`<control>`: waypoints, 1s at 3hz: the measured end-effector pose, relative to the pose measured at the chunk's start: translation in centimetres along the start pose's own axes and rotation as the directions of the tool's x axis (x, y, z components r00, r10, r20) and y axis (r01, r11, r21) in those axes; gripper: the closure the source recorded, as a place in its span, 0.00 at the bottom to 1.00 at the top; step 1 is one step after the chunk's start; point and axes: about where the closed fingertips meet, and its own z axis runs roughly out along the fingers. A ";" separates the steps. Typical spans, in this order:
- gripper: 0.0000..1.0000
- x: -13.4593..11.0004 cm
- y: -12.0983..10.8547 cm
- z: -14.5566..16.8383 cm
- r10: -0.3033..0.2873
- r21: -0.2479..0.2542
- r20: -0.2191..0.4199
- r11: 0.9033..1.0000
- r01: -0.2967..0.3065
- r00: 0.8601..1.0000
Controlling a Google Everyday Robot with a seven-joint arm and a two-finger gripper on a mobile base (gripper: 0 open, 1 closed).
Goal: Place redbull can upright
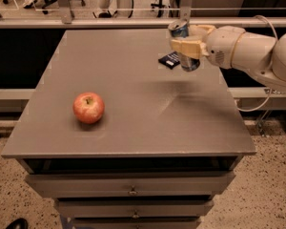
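Reaching in from the right edge of the view, the white arm [250, 49] carries the gripper [185, 46] over the far right part of the grey table [133, 80]. Its tan fingers [188, 46] are clamped around the middle of the redbull can [189, 63], with one finger crossing the front of the can and the other showing behind it near the top. The can stands nearly upright in the grasp, its silver top leaning a little to the left and its blue lower end pointing down at the tabletop. It appears to hang clear of the surface, since a soft shadow [181, 87] lies on the table nearer the camera than the can's base, though from this angle contact cannot be ruled out. Just left of the can's lower end, a flat dark blue packet [168, 60] with white print lies on the table. A red apple [88, 107] with its stem upward sits on the left half of the table toward the near edge, well apart from the can and the gripper. Under the tabletop, stacked drawers [133, 191] with small metal pulls face the camera. Beyond the far edge of the table a rail [109, 22] runs across, and a speckled floor [271, 185] shows at the lower right.
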 end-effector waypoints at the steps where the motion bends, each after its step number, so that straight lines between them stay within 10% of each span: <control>1: 1.00 1.5 -2.1 -2.2 0.061 0.011 0.056 0.998 -0.062 0.997; 3: 1.00 4.0 -2.6 -1.8 0.154 -0.069 0.128 0.987 -0.146 0.980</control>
